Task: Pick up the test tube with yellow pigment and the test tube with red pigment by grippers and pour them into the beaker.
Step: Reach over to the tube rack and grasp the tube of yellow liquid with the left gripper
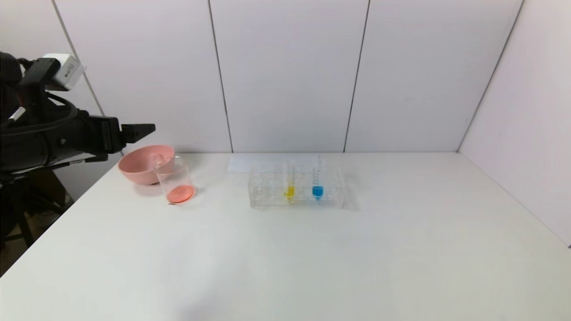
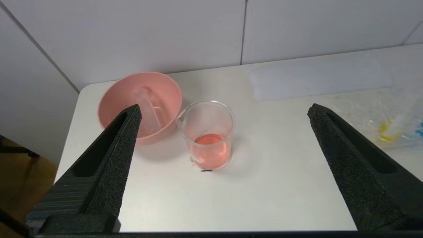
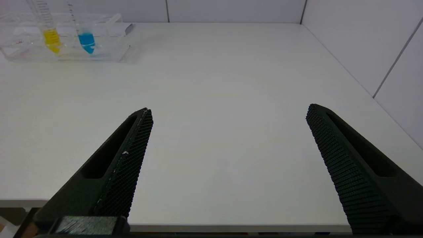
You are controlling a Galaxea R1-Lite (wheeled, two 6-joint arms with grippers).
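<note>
The beaker (image 1: 175, 178) stands at the table's back left with orange-red liquid in its bottom (image 2: 210, 150). The test tube with yellow pigment (image 1: 289, 180) stands upright in a clear rack (image 1: 267, 196) at mid table. A clear tube (image 2: 147, 105) lies slanted in the pink bowl (image 1: 140, 167) with no liquid showing; I cannot tell if it is the test tube with red pigment. My left gripper (image 1: 139, 130) hangs open and empty above the table's left edge, short of the bowl and the beaker. My right gripper (image 3: 229, 109) is open and empty over the table's front edge.
A blue-liquid tube (image 1: 317, 180) stands in the same rack, to the right of the yellow one. The pink bowl (image 2: 165, 89) touches the beaker's far-left side. A white sheet (image 1: 250, 162) lies behind the rack. White walls close the back and the right.
</note>
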